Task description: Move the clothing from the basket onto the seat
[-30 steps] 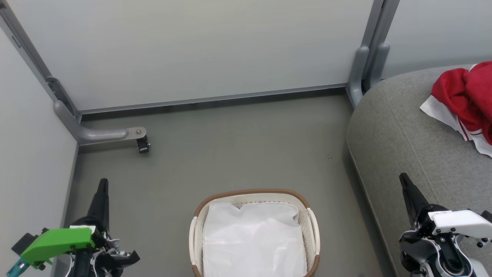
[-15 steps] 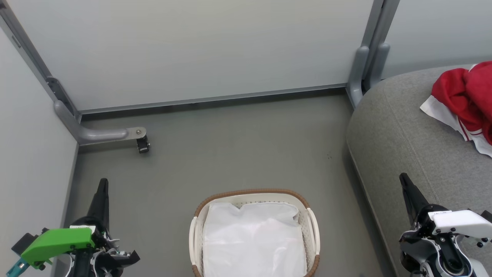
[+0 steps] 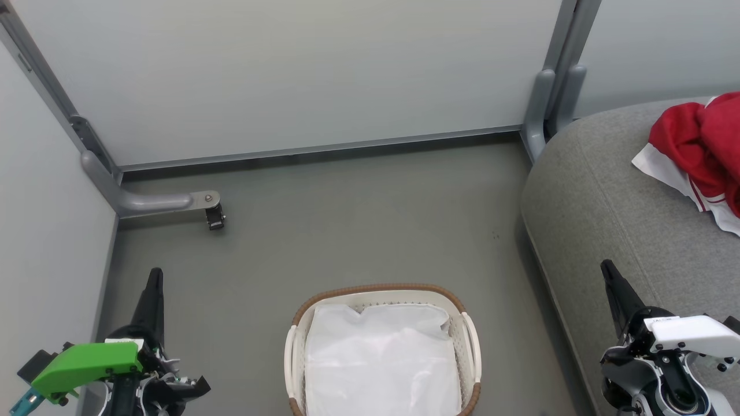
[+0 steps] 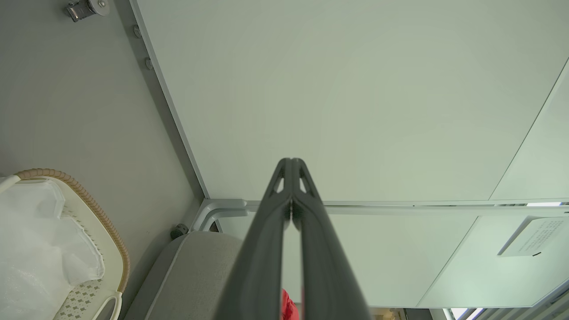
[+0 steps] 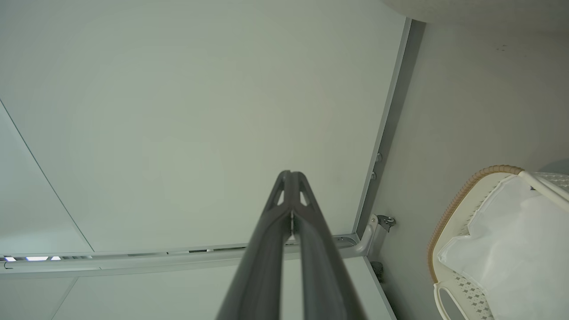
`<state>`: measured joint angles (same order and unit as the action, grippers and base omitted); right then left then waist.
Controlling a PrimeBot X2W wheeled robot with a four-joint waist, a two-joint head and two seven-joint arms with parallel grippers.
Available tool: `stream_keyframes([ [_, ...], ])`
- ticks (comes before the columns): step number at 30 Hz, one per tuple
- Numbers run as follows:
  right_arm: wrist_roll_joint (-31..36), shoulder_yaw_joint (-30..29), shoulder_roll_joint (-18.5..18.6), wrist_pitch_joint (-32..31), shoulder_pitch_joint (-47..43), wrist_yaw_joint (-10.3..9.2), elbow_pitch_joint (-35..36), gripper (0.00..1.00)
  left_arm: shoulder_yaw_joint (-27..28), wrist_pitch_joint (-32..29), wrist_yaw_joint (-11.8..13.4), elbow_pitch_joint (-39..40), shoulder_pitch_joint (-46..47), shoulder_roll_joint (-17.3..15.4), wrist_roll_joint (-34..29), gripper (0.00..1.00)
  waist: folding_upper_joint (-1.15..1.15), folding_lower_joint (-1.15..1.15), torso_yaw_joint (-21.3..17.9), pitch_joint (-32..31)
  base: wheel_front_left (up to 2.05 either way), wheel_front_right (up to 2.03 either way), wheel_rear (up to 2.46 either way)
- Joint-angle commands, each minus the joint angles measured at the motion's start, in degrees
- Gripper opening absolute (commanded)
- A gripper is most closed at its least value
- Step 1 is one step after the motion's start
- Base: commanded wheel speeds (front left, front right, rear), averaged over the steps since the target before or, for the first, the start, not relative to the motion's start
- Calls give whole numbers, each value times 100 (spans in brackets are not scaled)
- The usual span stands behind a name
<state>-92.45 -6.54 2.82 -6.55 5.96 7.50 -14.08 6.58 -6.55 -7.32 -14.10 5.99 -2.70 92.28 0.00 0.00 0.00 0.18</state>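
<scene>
- Apparently the moving step is done: the soft bright red fabric clothing [image 3: 694, 144], with white bands and thin white stripes, lies bunched on the large grey woven-fabric seat [image 3: 601, 208]. It sits at the far right, partly cut by the picture's edge.
- The small cream-white perforated plastic basket [image 3: 378, 288], with its brown woven-look rim, stands on the grey floor [image 3: 347, 219]. It is near and central, to the left of the seat and not touching it. Inside lies a plain white liner sheet [image 3: 381, 358], and I judge the basket emptied of clothing, though its near end is out of frame.
- The left claw [image 3: 155, 273] is pressed fully closed on nothing. It is at the near left, pointing toward the far wall [image 3: 289, 75], well apart from the basket.
- The right claw [image 3: 604, 264] is likewise closed tight and empty, at the near right, by the seat's edge.
- Little seems left to do. The next move calls for checking that no garment hides under the liner sheet. If one does, a claw must open, reach into the basket and pinch the cloth alone.
</scene>
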Motion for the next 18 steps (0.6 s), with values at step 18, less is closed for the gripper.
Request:
stream_keyframes([
  [18,12,-15,18,-19,45,-2,18,0,6,-19,-35,11,55,-34,21,0,0,0,0,0,0,0,0],
])
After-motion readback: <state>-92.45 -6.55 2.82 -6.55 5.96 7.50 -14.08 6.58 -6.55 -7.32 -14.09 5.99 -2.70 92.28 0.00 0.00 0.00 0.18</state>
